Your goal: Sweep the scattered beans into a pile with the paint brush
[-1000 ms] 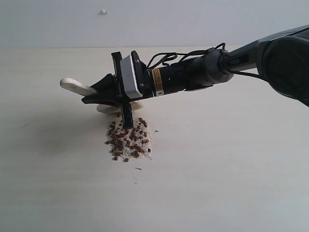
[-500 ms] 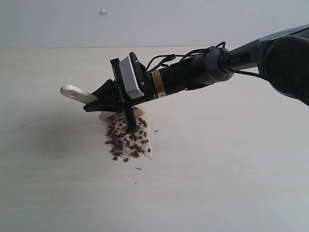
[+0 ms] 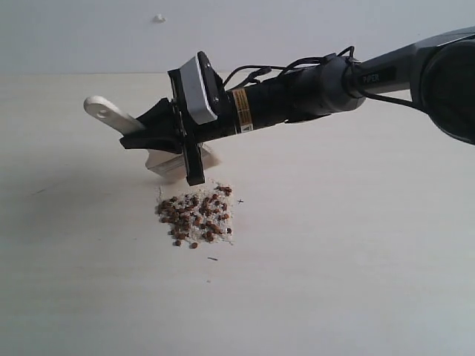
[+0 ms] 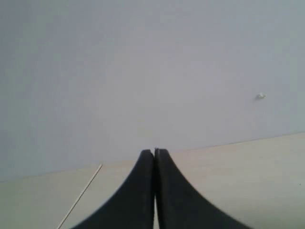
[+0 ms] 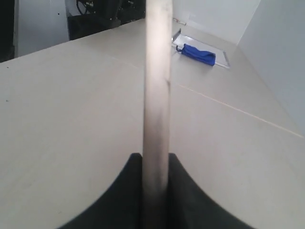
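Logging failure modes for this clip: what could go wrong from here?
1. The brush hangs just beyond the beans; a stroke landing inside the pile could scatter them.
2. A black part under the right gripper sits low beside the pile and might plough through it.
3. Stray beans at the near edge may be missed.

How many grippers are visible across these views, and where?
2. The right gripper, shut on the paint brush, is near the beans in the exterior view. The left gripper appears only in its wrist view, shut on nothing, pointing toward the wall.
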You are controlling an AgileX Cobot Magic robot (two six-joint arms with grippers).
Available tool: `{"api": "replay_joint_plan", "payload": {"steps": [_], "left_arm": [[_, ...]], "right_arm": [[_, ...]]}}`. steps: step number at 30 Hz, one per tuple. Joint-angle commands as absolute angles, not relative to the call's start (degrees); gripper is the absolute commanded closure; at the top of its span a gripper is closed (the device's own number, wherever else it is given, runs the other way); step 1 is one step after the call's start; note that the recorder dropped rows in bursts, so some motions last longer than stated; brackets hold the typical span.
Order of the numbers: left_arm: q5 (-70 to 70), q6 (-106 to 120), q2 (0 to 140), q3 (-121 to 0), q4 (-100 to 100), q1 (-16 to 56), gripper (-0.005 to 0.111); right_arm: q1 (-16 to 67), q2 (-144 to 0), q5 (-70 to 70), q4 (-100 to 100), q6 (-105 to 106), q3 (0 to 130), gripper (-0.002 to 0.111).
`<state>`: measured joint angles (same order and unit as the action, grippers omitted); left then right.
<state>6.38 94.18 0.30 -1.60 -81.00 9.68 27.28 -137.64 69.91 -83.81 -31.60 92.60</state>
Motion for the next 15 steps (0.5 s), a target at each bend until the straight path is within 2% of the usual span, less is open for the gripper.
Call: {"api": "replay_joint_plan", "payload": {"steps": [1,15], "left_arm": [[5.86,94.01,0.00,-1.35,-80.99,10.01,0.107],[5.86,94.01,0.00,-1.35,-80.99,10.01,0.107]], "right_arm": [[27.32,-138.95,69.96,-81.59,-23.45,92.37,0.108],[29.11,-142.79,69.96,-75.10,-20.41,92.37,0.108]]}}
